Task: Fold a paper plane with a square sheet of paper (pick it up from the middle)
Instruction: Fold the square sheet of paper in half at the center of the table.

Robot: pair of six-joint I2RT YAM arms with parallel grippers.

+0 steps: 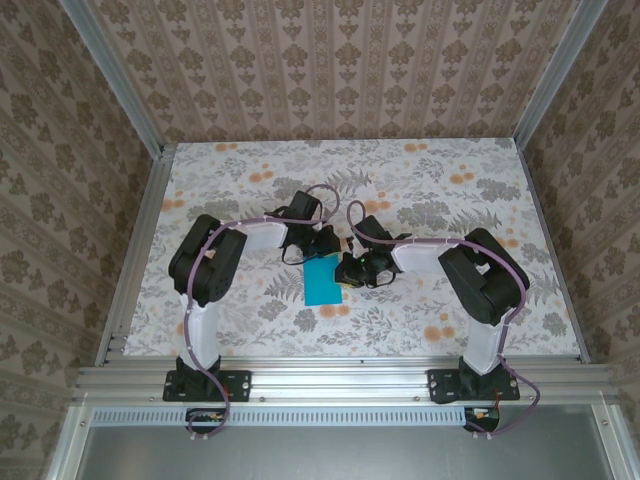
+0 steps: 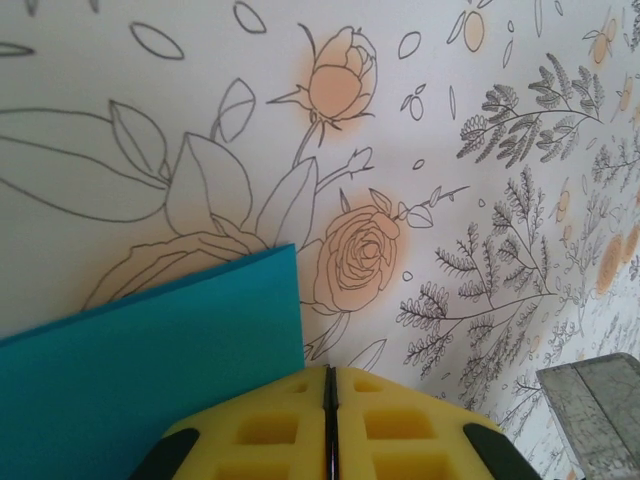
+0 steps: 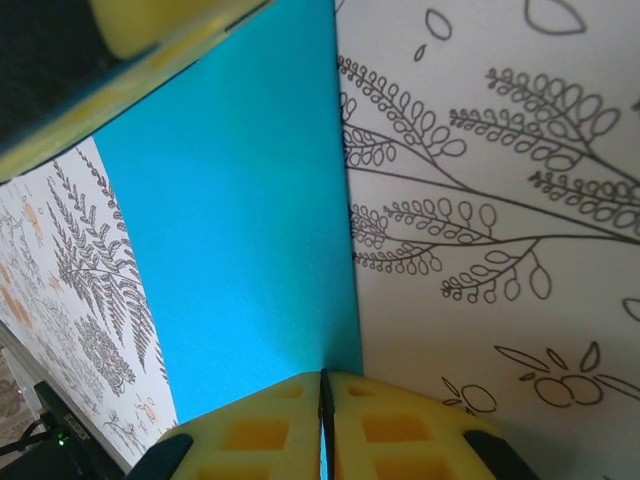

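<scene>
Your left tool [image 2: 330, 425] is open just a crack, right beside the edge of the thin teal-blue square sheet of paper [image 1: 322, 283]. Your right tool [image 3: 322, 425] is clamped on the sheet's right edge. The sheet sits mid-scene on the floral counter [image 1: 450, 190].

Two matching arms are built alike: a black base plate, a white upright link, bulky black joint housings and a white forearm link. The left arm [image 1: 203, 335] is bolted down at 7 o'clock, the right arm [image 1: 483, 345] at 5 o'clock. A lilac cable [image 1: 245, 220] is routed along each arm and looped free near the wrist. The left fingers [image 2: 260, 430] and right fingers [image 3: 390, 430] are faced with yellow pads, moulded with square recesses and backed in black at the outer corners.
</scene>
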